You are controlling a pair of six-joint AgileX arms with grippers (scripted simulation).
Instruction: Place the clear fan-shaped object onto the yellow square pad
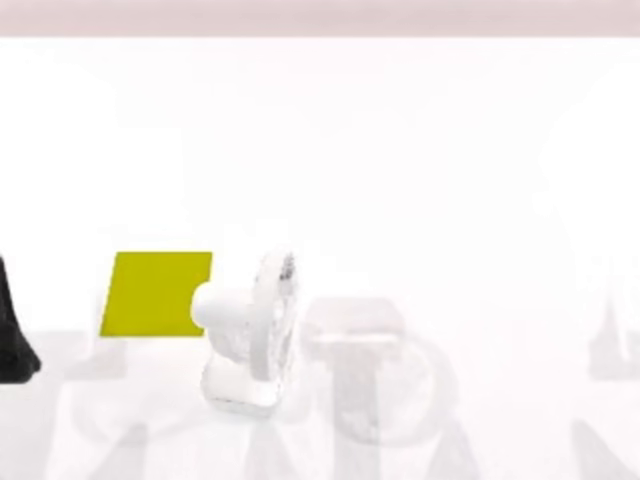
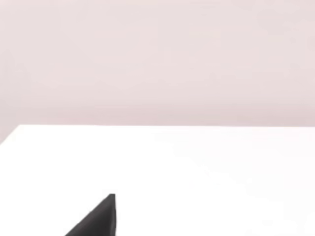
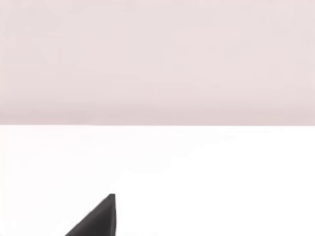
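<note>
The clear fan-shaped object (image 1: 250, 335) stands upright on the white table, just right of the yellow square pad (image 1: 150, 294). Its round grilled head faces right, and its stubby rear cylinder overlaps the pad's right edge in the top view. My left arm (image 1: 14, 335) is a dark shape at the table's left edge, left of the pad and apart from the fan. The top view does not show my right arm. Each wrist view shows only a dark wedge of its own gripper, the left (image 2: 98, 220) and the right (image 3: 98, 220), over bare table, with neither fan nor pad.
Pale grey fan-like shadow shapes (image 1: 370, 370) lie on the table right of the fan and along the front. The table's far edge (image 1: 320, 38) meets a pinkish wall.
</note>
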